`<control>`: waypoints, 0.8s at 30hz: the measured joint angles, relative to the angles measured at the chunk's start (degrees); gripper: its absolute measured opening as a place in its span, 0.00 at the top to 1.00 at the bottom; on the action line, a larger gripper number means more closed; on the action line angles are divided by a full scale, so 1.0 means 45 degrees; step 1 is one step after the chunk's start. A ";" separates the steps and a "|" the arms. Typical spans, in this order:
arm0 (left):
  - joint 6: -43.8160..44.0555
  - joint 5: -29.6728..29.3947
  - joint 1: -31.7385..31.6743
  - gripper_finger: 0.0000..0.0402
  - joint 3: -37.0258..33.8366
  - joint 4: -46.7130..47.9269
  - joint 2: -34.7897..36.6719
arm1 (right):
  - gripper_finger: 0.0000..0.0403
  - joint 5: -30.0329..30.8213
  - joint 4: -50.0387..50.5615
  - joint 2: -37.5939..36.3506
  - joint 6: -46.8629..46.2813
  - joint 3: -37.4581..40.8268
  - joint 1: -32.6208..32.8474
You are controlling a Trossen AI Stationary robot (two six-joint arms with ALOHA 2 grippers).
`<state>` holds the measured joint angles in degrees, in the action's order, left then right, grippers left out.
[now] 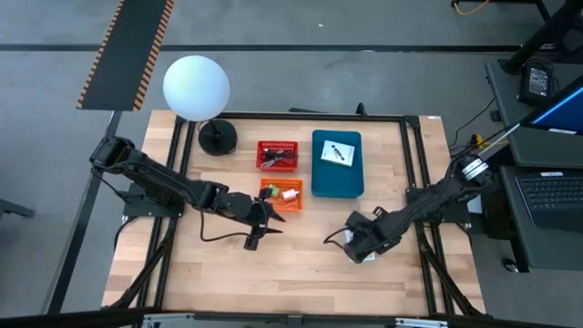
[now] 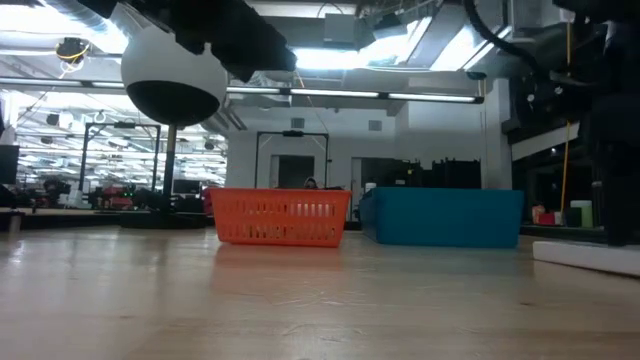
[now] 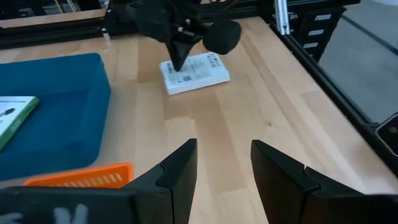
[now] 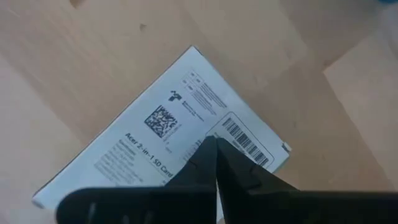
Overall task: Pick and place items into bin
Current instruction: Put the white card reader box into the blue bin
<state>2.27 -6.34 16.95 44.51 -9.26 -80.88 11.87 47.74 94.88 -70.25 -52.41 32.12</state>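
Right gripper [image 4: 216, 163], fingers pressed together, pokes the flat white printed packet [image 4: 163, 130]; needs opening to grab it for the blue plastic bin [image 1: 337, 165].

White globe lamp [image 1: 196, 87] stood on a black round base [image 1: 218, 138] at the far left corner of the wooden worktop [image 1: 301, 264]. A striped black-and-orange strip [image 1: 127, 46] lay on the floor beyond. A laptop [image 1: 551, 196] sat on a side desk at right.

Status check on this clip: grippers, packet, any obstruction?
Right gripper shut, tip down on white packet on table. Left gripper open, empty, beside orange basket. Nothing blocking.
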 joint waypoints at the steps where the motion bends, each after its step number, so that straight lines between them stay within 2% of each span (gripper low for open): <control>1: 0.0033 -0.0002 0.0066 0.64 0.0000 0.0000 0.0000 | 1.00 -0.0032 -0.0029 0.0113 0.0030 -0.0019 0.0000; 4: 0.0037 -0.0012 0.0310 0.64 0.0000 -0.0005 0.0000 | 1.00 0.0021 -0.0239 0.0398 0.0812 -0.0046 0.0005; 13: 0.0334 -0.0140 0.0881 0.64 0.0000 -0.0237 0.0000 | 1.00 0.0522 -0.2683 0.0513 0.4202 -0.0033 -0.0050; 19: 0.0343 -0.0473 0.1120 0.64 0.0000 -0.0384 0.0000 | 1.00 0.0700 -0.4097 0.0561 0.7390 0.0008 -0.0253; 24: 0.0561 -0.0716 0.1250 0.64 0.0000 -0.0657 0.0000 | 1.00 0.0663 -0.5338 0.0600 0.8579 0.0040 -0.0695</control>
<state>4.79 -9.56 22.57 44.51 -12.21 -80.88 14.85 23.72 97.58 -31.64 -52.23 28.99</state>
